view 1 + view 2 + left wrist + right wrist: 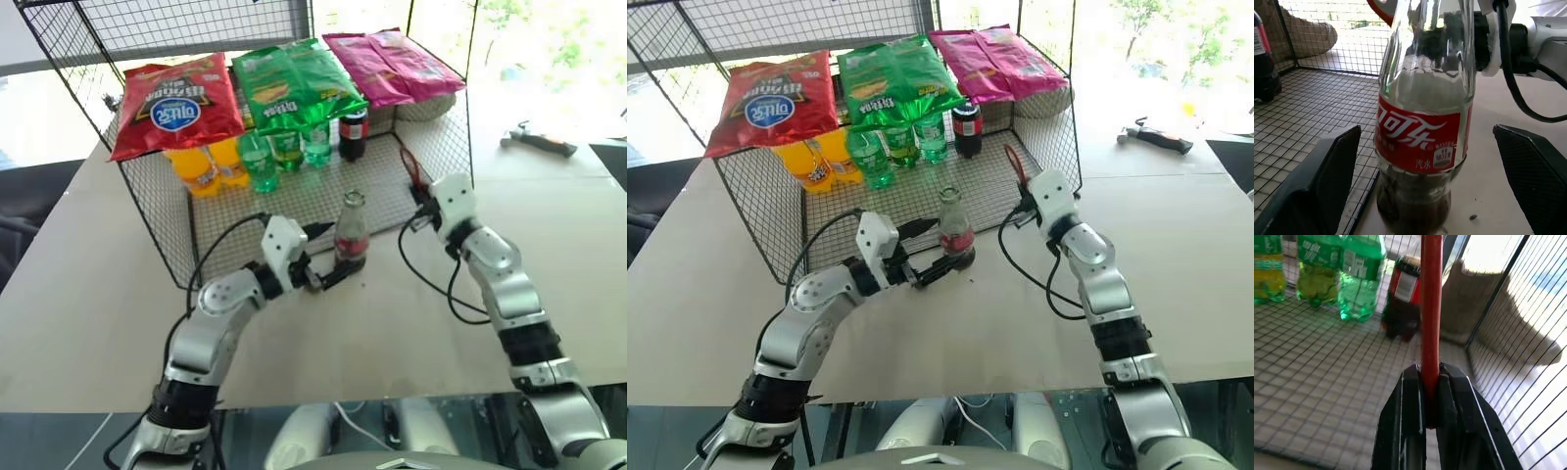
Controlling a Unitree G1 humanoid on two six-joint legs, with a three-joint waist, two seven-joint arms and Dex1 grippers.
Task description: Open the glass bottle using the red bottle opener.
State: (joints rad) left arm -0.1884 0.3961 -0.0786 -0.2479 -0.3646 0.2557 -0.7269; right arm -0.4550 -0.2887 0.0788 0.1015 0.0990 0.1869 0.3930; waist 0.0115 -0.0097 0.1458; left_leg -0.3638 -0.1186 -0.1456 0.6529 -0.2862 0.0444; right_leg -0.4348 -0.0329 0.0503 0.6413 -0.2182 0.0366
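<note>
Three snack bags (284,83), red, green and pink, lie on top of the wire cage (157,206), with orange and green plastic bottles (260,157) and a dark red-capped bottle (353,132) inside, and a tool (537,142) far off on the table (88,304). At the cage's open front stands the glass bottle (352,233), between the wide-spread fingers of the left gripper (328,276), neither touching it. Its red label with white Chinese script is readable from the left wrist, while the right wrist view shows the right gripper (1430,396) clamped on the red bottle opener (1430,308).
</note>
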